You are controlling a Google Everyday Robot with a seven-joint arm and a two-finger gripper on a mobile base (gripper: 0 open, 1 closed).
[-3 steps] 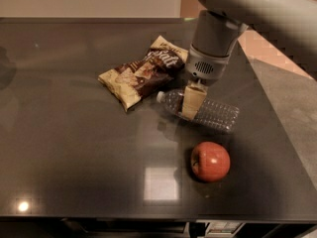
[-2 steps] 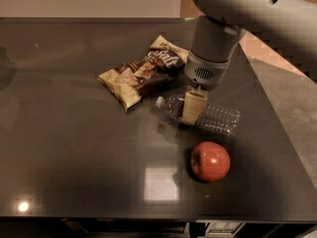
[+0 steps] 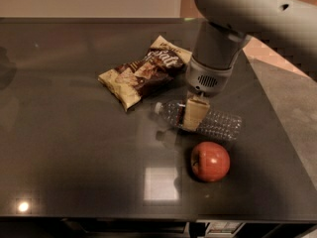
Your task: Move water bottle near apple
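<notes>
The water bottle (image 3: 218, 124) is clear and ribbed and lies on its side on the dark table, its cap (image 3: 158, 108) pointing left. My gripper (image 3: 194, 114) reaches down from the grey arm and is opening over the bottle's middle, with a tan finger (image 3: 194, 115) over its front. The red apple (image 3: 210, 161) sits just in front of the bottle, a short gap away, stem dimple facing left.
A brown and cream snack bag (image 3: 143, 72) lies behind and to the left of the bottle. The table's right edge (image 3: 277, 133) runs close by the bottle and the apple, and its front edge (image 3: 148, 217) lies a little beyond the apple.
My gripper and the water bottle have moved slightly forward, toward the apple. The apple and the snack bag have not moved.
</notes>
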